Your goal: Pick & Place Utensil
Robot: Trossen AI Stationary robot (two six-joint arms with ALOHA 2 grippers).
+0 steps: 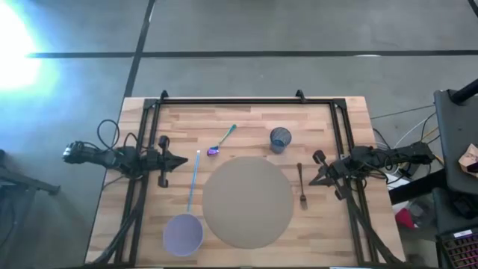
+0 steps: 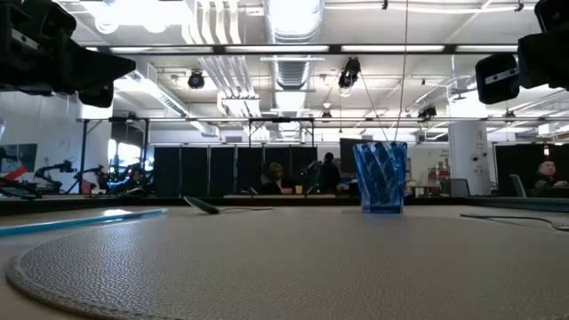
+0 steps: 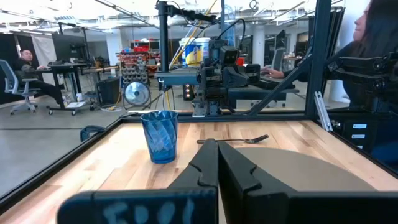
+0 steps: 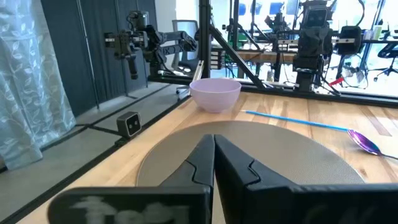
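Note:
A dark fork (image 1: 302,187) lies flat on the wood right of the round grey placemat (image 1: 247,202). An iridescent spoon (image 1: 222,140) lies beyond the mat, its bowl (image 4: 365,142) showing in the right wrist view. A blue ribbed cup (image 1: 280,139) stands upright near the far edge. A lavender bowl (image 1: 183,234) sits at the near left, a blue straw (image 1: 193,181) beside it. My left gripper (image 1: 181,160) hovers shut at the table's left side. My right gripper (image 1: 314,178) hovers shut at the right, close to the fork.
A black metal frame (image 1: 231,101) runs along the far edge and down both sides of the table. The mat (image 2: 293,267) fills the middle. People sit at desks in the room beyond the table. Bare wood lies between mat and far frame.

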